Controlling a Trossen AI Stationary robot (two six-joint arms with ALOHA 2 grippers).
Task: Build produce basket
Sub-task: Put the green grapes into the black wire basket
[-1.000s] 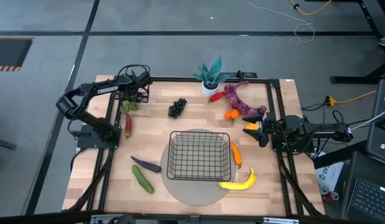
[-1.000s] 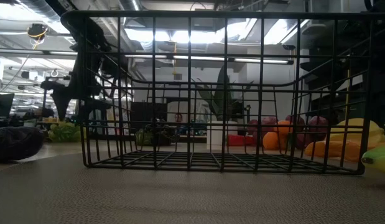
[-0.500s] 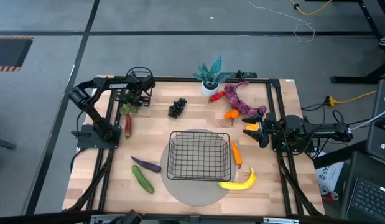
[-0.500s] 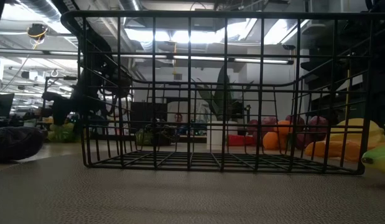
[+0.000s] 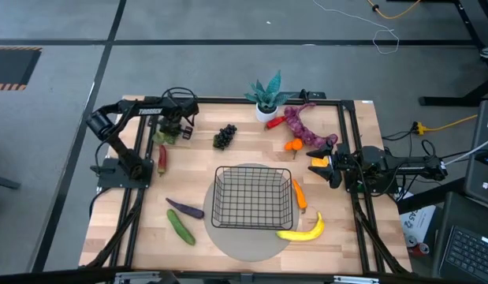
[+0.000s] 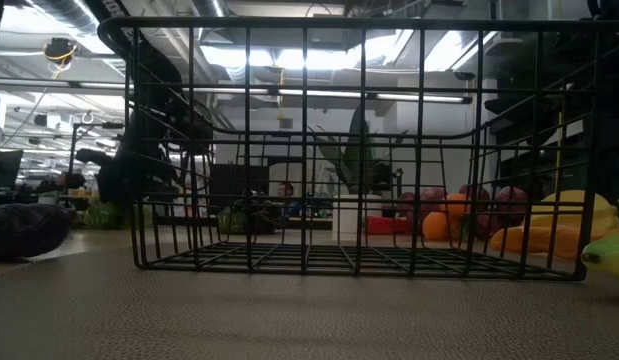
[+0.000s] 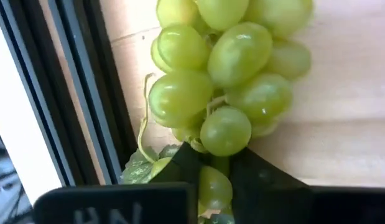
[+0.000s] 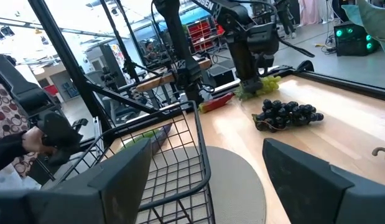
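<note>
**A:** Why is your left gripper down at the far left corner of the bench?

**B:** That's where the green grapes lie, right against the black rail. You've brought the fingers in at the stem end, and they look pinched on the lowest grape and stem (the wrist view shows them touching it on both sides). The bunch rests on the wood; nothing is lifted yet.

**A:** And the basket?

**B:** Mid-bench on the grey disc, with nothing in it. That central spot keeps it in reach of both arms, I'd judge.

**A:** Why is your right gripper off to the side?

**B:** It waits at the right edge, fingers spread wide and holding nothing, near the orange and purple string. The banana and carrot sit just beside the basket on that side; cucumber, eggplant, pepper and dark grapes suit your left arm.
</note>
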